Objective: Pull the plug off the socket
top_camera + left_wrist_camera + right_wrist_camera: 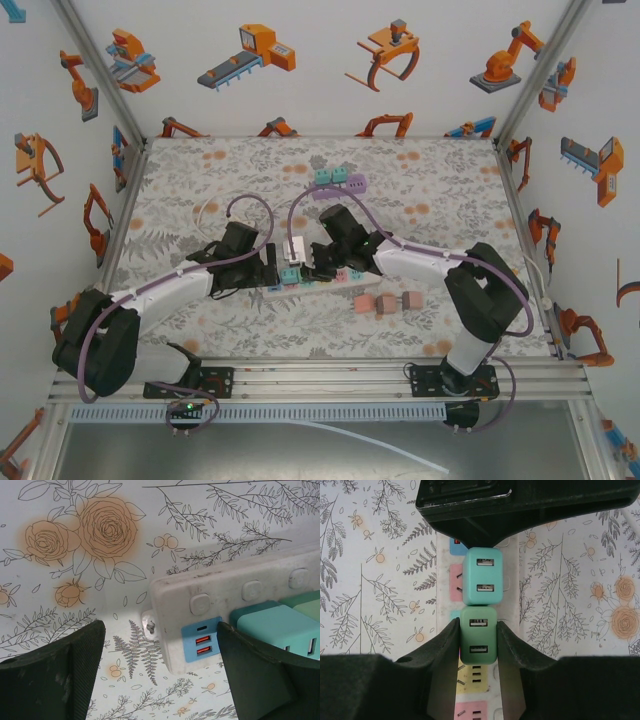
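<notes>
Your right gripper [478, 632] clamps the green plug [478, 636], ports facing up, long axis along the power strip [235, 577], while your left gripper [160, 652] stands open around its end.

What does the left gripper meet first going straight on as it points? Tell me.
Probably the white power strip: its end with the blue USB panel lies between the fingers of the open left gripper. Depth is hard to judge.

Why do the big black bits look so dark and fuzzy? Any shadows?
Left wrist view: left pincer's fingers look dark and soft near the lens; the power strip is sharp, shadow beside it. Right wrist view: right pincer's fingers, dark too, hug a sharp green plug. Top view: even light.
</notes>
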### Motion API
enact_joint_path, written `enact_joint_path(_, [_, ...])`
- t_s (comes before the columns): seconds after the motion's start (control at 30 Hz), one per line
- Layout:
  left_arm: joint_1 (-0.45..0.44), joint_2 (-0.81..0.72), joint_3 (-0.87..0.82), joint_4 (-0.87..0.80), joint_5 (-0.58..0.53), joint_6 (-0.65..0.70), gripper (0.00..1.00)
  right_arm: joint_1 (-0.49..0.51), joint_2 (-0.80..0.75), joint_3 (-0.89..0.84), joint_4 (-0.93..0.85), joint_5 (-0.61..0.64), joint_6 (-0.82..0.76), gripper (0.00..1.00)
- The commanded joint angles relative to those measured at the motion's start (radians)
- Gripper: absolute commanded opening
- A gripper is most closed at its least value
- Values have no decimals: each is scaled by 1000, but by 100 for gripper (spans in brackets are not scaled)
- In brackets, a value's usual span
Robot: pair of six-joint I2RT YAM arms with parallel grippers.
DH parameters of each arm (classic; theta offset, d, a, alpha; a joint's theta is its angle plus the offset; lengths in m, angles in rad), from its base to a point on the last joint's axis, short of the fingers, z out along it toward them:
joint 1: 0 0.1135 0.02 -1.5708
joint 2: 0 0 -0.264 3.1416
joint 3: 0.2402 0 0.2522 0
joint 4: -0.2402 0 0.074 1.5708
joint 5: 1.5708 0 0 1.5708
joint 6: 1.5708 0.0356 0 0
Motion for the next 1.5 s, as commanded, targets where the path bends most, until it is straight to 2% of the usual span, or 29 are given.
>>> enact_joint_path(0.0, [2,19,-47,-106,-51,21,84,6,-39,36,75,-24,27,19])
enact_joint_path(0.23, [2,18,-48,-109,-49,24,84,-17,-32,68,67,-36,152,17])
enact_joint_path(0.53, [1,28,-47,-108,-48,24,84,-26,-38,99,18,-39,129,17])
enact_joint_path(0.67, [1,27,-46,-108,-53,23,84,-36,-44,110,62,-57,205,17])
enact_joint_path(1.03, [-3,8,-45,-113,-54,23,84,-36,-67,86,101,-50,221,17])
enact_joint_path(1.27, [-3,-67,-20,-138,-54,24,84,-38,-113,77,164,50,454,18])
enact_joint_path(1.47, [-4,-154,18,-165,-38,48,84,-43,-138,149,65,270,789,15])
